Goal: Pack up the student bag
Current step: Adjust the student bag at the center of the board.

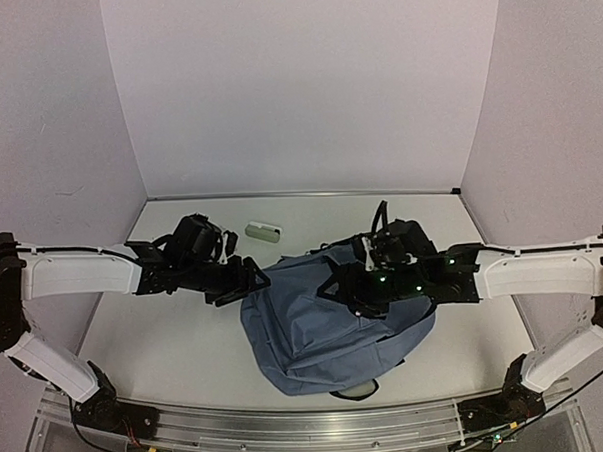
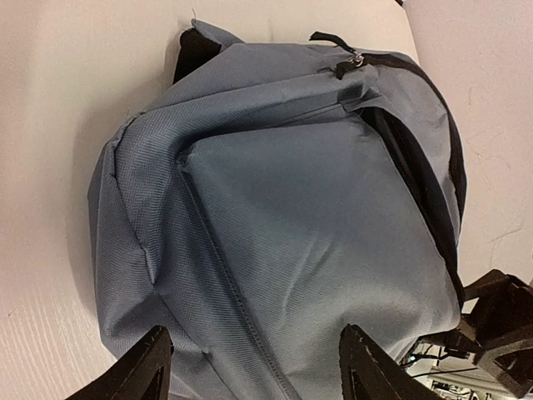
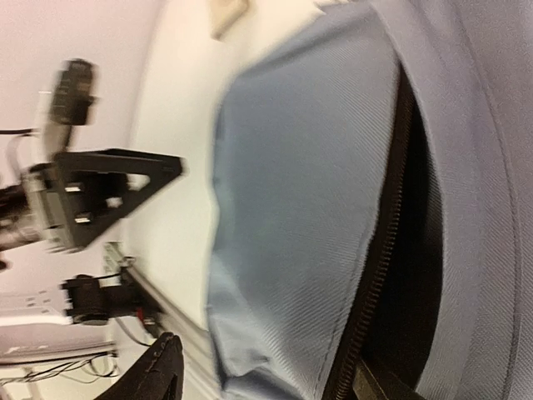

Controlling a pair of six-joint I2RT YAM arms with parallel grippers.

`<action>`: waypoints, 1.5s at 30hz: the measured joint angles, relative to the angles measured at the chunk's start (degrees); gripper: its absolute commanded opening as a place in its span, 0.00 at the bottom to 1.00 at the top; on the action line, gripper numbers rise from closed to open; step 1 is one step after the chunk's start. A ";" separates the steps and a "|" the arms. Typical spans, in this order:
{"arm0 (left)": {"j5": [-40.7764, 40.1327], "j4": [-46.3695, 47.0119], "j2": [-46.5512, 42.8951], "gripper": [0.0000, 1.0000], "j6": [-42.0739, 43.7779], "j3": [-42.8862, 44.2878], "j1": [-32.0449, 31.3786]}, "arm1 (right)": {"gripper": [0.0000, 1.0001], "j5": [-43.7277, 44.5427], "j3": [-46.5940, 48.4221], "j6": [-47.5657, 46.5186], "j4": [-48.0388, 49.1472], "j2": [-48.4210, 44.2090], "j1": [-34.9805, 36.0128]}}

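The student bag (image 1: 321,330) is a dusty-blue backpack lying flat in the middle of the table, with black straps at its far right. My left gripper (image 1: 254,281) hovers at its left edge. In the left wrist view it (image 2: 260,371) is open, the fingers wide apart over the bag's front panel (image 2: 291,225). My right gripper (image 1: 338,282) is over the bag's upper part. In the blurred right wrist view it (image 3: 266,385) is open: one finger (image 3: 158,375) is outside the fabric and the other is at the dark unzipped opening (image 3: 408,250). Nothing is held.
A small white oblong object (image 1: 264,232) lies on the table behind the bag, near the left gripper. Pale walls close in the back and both sides. A metal rail (image 1: 290,427) runs along the near edge.
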 measured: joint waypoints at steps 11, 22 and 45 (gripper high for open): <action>-0.73 -1.15 -2.09 0.70 1.01 2.56 -3.43 | 0.57 -4.46 -1.59 -4.30 10.03 -1.12 3.05; 0.14 -4.79 1.03 0.75 4.99 12.43 -5.06 | 0.78 -2.32 -1.32 -8.97 12.25 0.31 6.92; -6.75 -14.26 1.36 0.77 7.34 15.14 -8.40 | 0.50 25.47 10.05 -7.30 -20.49 4.94 7.18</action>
